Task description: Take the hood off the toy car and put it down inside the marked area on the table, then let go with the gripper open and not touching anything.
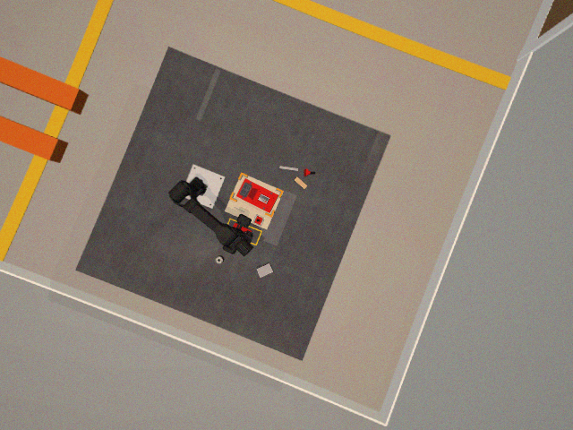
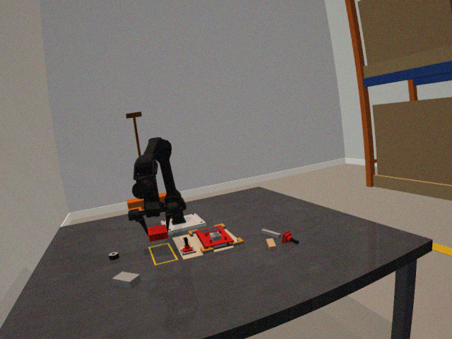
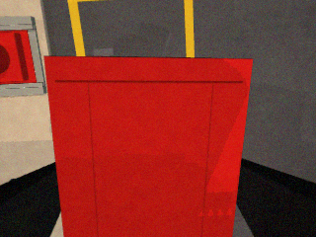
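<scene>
The red hood (image 2: pixel 157 233) (image 3: pixel 148 133) is a flat-topped box, held level above the table. My gripper (image 2: pixel 157 229) is shut on it, one finger on each side. In the top view the arm hides most of the hood. The marked area, a yellow outline (image 1: pixel 259 237) (image 2: pixel 166 261) (image 3: pixel 190 30), lies on the table below; the hood covers its near part in the wrist view. The red toy car (image 1: pixel 273 204) (image 2: pixel 205 236) stands with its front open and a grey engine block (image 1: pixel 263 198) (image 2: pixel 215 235) showing.
The cream board (image 1: pixel 231 209) (image 3: pixel 20 118) under the car borders the outline and bears a small red part (image 1: pixel 258 219) (image 2: pixel 187 248) with a black knob. A grey block (image 1: pixel 264 270) (image 2: pixel 126 277) and black ring (image 1: pixel 219 260) (image 2: pixel 113 256) lie on the outline's other side.
</scene>
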Controlling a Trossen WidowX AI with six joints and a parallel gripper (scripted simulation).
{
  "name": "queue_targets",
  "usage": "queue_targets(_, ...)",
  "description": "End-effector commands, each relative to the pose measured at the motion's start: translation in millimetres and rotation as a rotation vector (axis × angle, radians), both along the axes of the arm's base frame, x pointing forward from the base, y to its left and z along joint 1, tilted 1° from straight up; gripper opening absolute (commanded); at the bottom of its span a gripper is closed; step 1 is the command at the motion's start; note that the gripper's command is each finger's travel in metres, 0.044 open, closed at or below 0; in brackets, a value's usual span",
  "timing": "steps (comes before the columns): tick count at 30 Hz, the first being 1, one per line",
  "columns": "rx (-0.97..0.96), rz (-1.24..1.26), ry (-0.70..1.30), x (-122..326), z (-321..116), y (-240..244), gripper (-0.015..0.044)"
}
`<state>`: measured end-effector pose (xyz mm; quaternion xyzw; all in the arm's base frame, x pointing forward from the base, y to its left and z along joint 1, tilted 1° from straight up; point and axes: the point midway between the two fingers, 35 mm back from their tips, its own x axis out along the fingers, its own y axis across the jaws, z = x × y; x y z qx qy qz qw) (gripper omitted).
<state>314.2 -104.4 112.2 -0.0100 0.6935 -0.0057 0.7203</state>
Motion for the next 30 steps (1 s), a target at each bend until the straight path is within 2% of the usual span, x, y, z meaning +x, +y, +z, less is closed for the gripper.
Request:
queue_targets(1,0.000,0.004,0.000,0,-3,0,0.0000)
queue_targets(30,0.000,0.004,0.000,1,-20,0,0.0000)
